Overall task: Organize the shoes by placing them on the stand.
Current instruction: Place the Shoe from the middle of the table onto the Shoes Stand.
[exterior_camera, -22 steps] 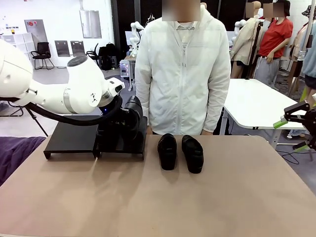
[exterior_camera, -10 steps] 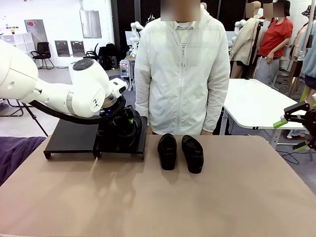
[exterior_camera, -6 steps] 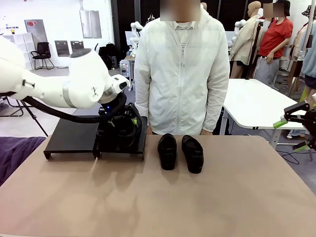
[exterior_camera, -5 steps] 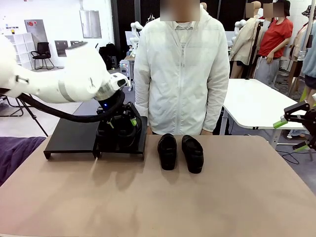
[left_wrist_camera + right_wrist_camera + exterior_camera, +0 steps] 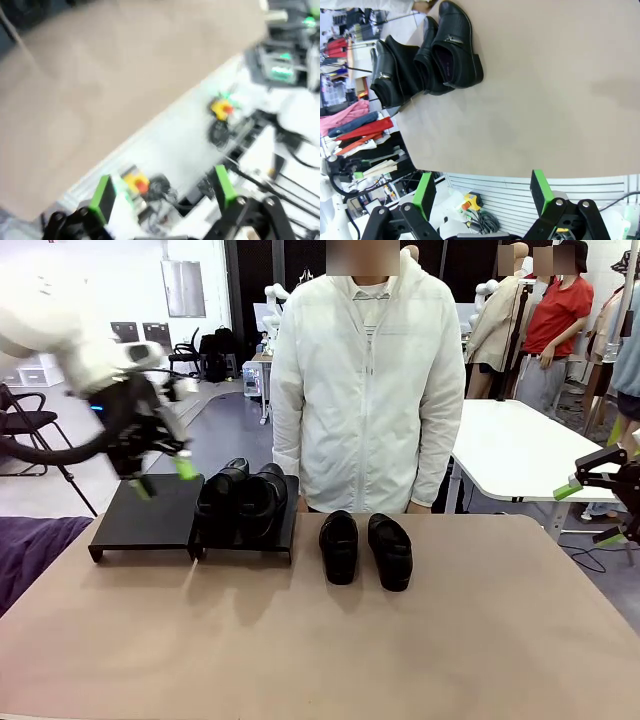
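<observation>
Two black glossy shoes stand side by side on the right panel of the black stand. Another pair of shoes rests on the table just right of it. My left gripper hangs open and empty above the stand's left panel, blurred by motion; the left wrist view shows its green pads apart against the white frame and cables beyond the table's edge. My right gripper stays open at the table's far right edge. The right wrist view looks between its spread fingertips towards the table pair and the stand.
A person in a white jacket stands at the far side behind the shoes. A purple cloth lies at the table's left edge. The tan tabletop is bare in front. A white table stands behind on the right.
My left gripper has opened, let go of the shoe on the stand's right panel and swung up and to the left. The right arm has not moved.
</observation>
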{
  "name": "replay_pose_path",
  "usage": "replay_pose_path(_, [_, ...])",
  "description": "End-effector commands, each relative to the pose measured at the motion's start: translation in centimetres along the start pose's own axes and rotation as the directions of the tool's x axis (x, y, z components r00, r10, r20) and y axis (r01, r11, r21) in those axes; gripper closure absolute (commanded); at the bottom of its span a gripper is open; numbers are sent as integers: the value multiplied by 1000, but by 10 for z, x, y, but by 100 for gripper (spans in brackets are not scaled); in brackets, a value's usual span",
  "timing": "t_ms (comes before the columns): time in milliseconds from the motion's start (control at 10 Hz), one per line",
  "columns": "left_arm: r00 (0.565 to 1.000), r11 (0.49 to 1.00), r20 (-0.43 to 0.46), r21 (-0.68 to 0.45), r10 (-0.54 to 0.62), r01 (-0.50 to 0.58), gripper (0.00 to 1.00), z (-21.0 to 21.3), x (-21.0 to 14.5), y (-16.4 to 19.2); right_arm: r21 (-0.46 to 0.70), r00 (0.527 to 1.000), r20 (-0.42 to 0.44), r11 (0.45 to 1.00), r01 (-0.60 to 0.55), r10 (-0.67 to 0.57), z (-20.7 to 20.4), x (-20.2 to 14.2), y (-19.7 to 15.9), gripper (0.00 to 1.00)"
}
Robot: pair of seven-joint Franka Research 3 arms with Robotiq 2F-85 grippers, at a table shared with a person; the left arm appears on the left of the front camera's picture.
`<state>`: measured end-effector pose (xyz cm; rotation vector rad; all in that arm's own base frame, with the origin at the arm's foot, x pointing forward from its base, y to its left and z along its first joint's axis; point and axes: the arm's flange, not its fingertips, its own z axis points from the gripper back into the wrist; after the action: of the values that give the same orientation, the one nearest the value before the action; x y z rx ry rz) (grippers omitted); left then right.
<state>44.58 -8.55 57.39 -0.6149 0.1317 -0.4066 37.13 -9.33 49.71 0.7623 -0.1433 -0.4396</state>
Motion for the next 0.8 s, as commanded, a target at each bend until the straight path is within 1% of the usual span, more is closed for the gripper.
replay_pose_path(0, [995,975,96,-222,28,-6,0,-2,-52,71,0,1000,-10,1000,-9,9,2,1,2,0])
replay_pose_path(100, [982,947,188,-321,31,32,0,-26,-90,105,0,1000,-10,1000,-9,9,2,1,2,0])
replay_pose_path(200, [964,938,258,-347,67,27,0,-55,-113,126,0,1000,-10,1000,-9,9,2,1,2,0])
replay_pose_path(300, [961,944,259,-330,97,-6,0,-80,-126,141,0,1000,-10,1000,-9,9,2,1,2,0])
replay_pose_path(400, [957,951,262,-306,128,-44,0,-91,-125,148,0,1000,-10,1000,-9,9,2,1,2,0])
replay_pose_path(500, [975,941,203,-337,91,-17,0,-49,-123,148,0,1000,-10,1000,-9,9,2,1,2,0])
replay_pose_path(700, [975,941,203,-337,91,-17,0,-49,-123,148,0,1000,-10,1000,-9,9,2,1,2,0])
